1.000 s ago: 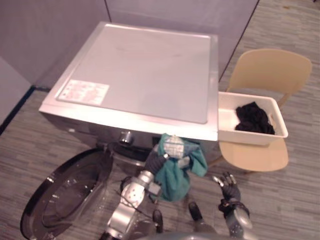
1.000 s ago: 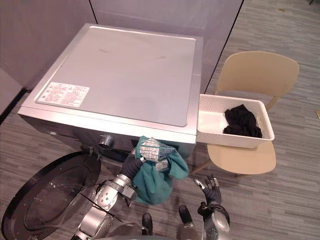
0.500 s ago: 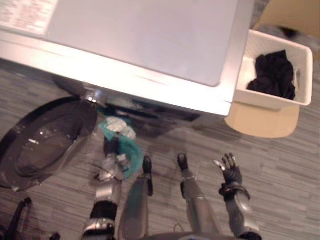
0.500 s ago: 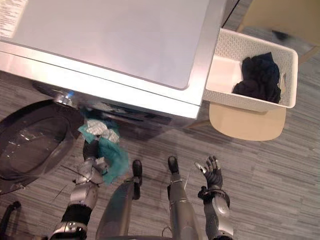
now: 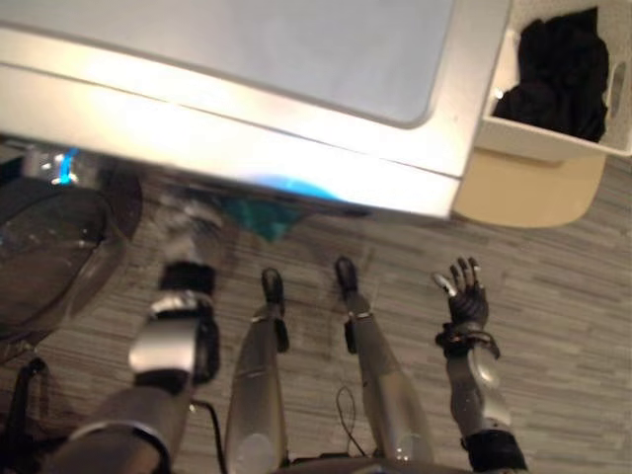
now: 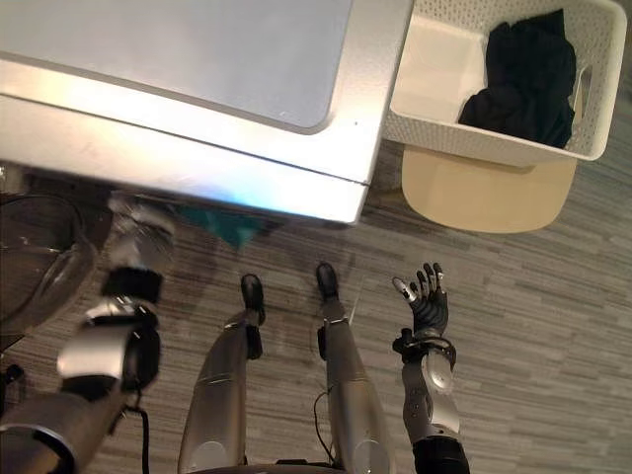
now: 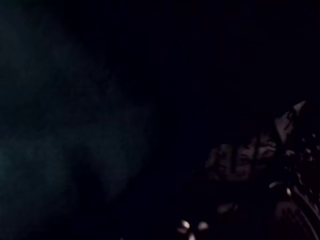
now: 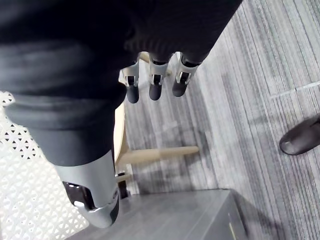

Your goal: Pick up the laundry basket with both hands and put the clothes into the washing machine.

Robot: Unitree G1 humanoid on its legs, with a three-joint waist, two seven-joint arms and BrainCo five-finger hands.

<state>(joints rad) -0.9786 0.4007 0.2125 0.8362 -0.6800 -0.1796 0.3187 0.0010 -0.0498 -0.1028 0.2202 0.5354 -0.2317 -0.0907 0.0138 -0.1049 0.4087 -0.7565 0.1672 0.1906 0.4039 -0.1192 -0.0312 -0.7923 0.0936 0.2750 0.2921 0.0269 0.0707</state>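
Note:
The silver washing machine (image 5: 247, 59) runs across the upper part of the eye views. My left hand (image 5: 188, 225) reaches in under its front edge, toward the drum, which looks dark in the left wrist view. A teal cloth (image 5: 259, 214) shows just below that edge, beside the hand. The white laundry basket (image 6: 494, 148) stands on a beige chair (image 6: 484, 193) to the right of the machine, with black clothes (image 6: 523, 79) in it. My right hand (image 6: 427, 304) is held up open over the floor, below the chair, holding nothing.
The machine's round glass door (image 5: 49, 247) hangs open at the left. In the right wrist view the basket's white lattice wall (image 8: 20, 210) and a wooden chair leg (image 8: 160, 152) are close by my right hand. Grey striped floor lies all around.
The camera has tipped forward and down. My left hand has carried the teal cloth from in front of the machine in under its front edge. My right hand stays raised and open.

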